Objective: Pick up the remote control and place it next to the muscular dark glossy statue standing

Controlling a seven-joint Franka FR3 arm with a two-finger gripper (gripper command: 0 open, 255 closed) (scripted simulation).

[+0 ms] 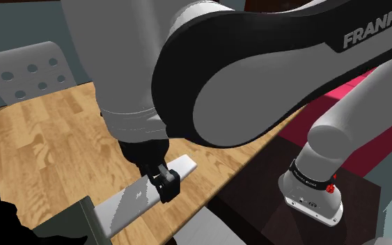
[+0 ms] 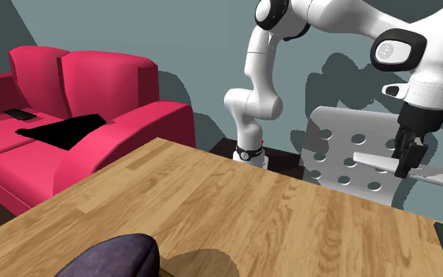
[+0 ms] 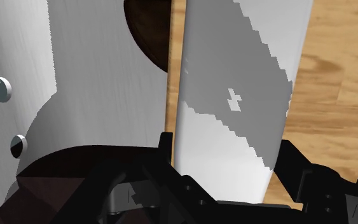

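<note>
The remote control (image 1: 135, 197) is drawn as a long, flat, pale grey slab. My gripper (image 1: 164, 182) is shut on it, one black finger on each long side, near the wooden table's edge. In the second exterior view the remote control (image 2: 436, 178) hangs level above the table's far right corner, clasped by the gripper (image 2: 406, 163). The wrist view has the remote control (image 3: 234, 95) running away from the gripper (image 3: 228, 188) between both fingers. A dark glossy rounded shape (image 2: 113, 256), probably the statue, shows at the table's near edge, far from the gripper.
A white chair with round holes (image 2: 345, 153) stands behind the table (image 2: 212, 204), close to the held remote; its back (image 3: 44, 95) is beside the gripper. A red sofa (image 2: 78, 102) with black items on it sits at the second exterior view's left. A grey-green box corner (image 1: 83, 223) lies near the remote.
</note>
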